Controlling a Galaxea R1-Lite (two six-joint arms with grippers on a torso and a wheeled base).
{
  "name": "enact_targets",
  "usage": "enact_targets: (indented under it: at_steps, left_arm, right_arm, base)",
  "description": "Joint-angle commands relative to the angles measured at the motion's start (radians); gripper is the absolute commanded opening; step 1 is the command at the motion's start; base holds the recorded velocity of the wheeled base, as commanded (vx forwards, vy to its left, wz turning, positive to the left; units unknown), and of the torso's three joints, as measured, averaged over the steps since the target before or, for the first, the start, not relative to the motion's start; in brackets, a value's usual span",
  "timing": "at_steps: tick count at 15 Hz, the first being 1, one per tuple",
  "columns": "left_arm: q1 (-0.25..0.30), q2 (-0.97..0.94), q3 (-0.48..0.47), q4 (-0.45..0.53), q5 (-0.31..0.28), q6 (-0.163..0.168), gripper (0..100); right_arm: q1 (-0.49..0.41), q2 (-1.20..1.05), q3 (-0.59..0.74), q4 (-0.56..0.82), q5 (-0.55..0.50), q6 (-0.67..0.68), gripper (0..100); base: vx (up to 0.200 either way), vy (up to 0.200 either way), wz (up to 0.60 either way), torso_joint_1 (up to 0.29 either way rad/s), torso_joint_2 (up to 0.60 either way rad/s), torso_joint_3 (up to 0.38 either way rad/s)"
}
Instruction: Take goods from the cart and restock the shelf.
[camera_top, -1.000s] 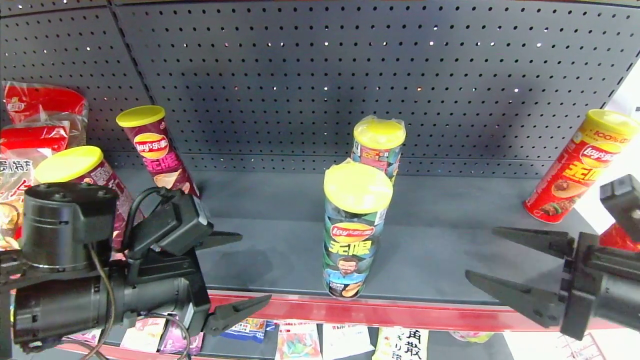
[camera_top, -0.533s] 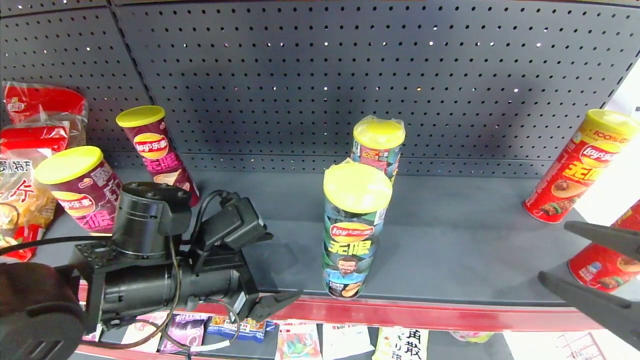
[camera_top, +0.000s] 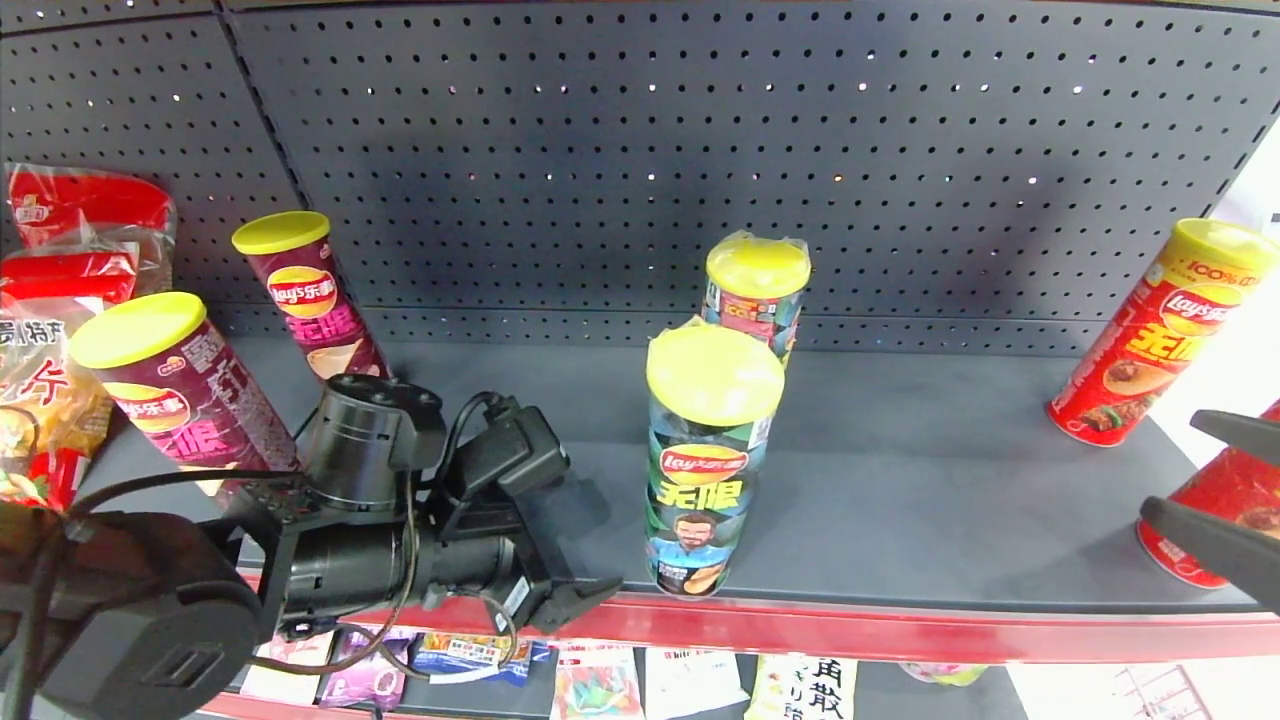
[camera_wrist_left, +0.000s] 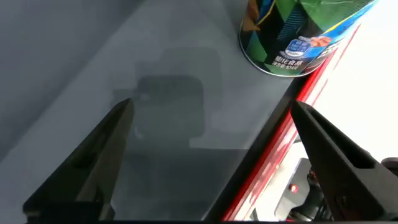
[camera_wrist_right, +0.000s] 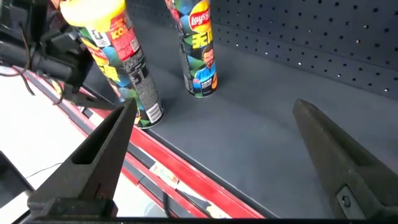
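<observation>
Evidently green can (camera_top: 710, 450) stands label-out at shelf (camera_top: 900, 500) front edge, frame centre, for display; left gripper (camera_wrist_left: 208, 134), right gripper (camera_wrist_right: 214, 109) fingers wide, empty.

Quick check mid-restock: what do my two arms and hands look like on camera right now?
The left hand and right hand are matte black, each with two long, tapering, wedge-shaped fingers. The left arm is black and cylindrical, with a boxy black wrist camera and thin black cables. I see a small white label on the left hand.

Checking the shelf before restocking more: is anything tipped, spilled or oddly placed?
Nothing tipped or spilled. The front green can stands right at the shelf's red front edge, forward of the rear green can.
</observation>
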Motion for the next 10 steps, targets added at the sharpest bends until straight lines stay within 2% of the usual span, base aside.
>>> enact_targets:
  at_steps: [1,5,10]
  left_arm:
    - [0.001,0.021,-0.01,-0.003,0.003,0.0,100]
    - [-0.004,0.053,-0.062,-0.005,0.006,0.009,100]
    - [-0.009,0.07,-0.073,-0.005,0.006,0.009,100]
  right_arm:
    - [-0.001,-0.003,0.0,-0.001,0.001,0.0,100]
    - [-0.001,-0.006,-0.008,0.001,0.001,0.0,100]
    - [-0.001,-0.005,-0.015,0.001,0.001,0.0,100]
  base:
    - [0.0,0.0,0.0,0.0,0.0,0.0]
    - [0.0,0.0,0.0,0.0,0.0,0.0]
    - [0.0,0.0,0.0,0.0,0.0,0.0]
